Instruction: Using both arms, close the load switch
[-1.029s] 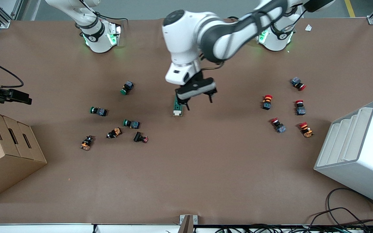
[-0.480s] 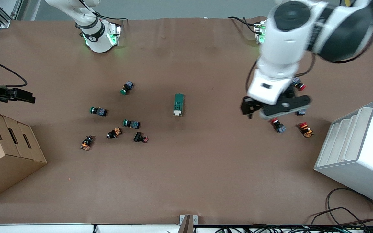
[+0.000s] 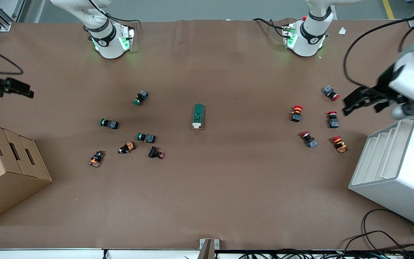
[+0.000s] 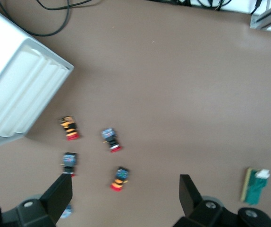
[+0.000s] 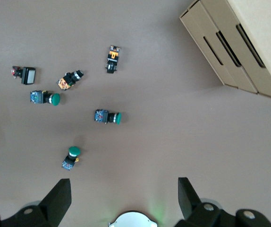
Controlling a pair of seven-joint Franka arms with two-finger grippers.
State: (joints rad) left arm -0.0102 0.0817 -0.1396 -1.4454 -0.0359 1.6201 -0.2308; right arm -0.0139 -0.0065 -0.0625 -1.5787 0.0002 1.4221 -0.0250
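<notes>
The load switch (image 3: 198, 116) lies alone at the centre of the frame on the surface (image 3: 207, 194). A scatter of push buttons (image 3: 146, 137) sits at centre-left, toward the right arm's end; another cluster of push buttons (image 3: 308, 139) sits at centre-right, toward the left arm's end. A cardboard box (image 3: 2, 169) occupies the lower-left corner of the frame; a stepped bin (image 3: 397, 169) occupies the lower-right. The two arm bases (image 3: 111, 39) stand along the top edge. The left gripper (image 3: 367, 100) hangs at the frame's right edge, over the surface just above the bin, fingers (image 4: 60, 196) spread. The right gripper (image 3: 9, 88) hangs at the frame's left edge above the box, fingers (image 5: 60, 198) spread.
</notes>
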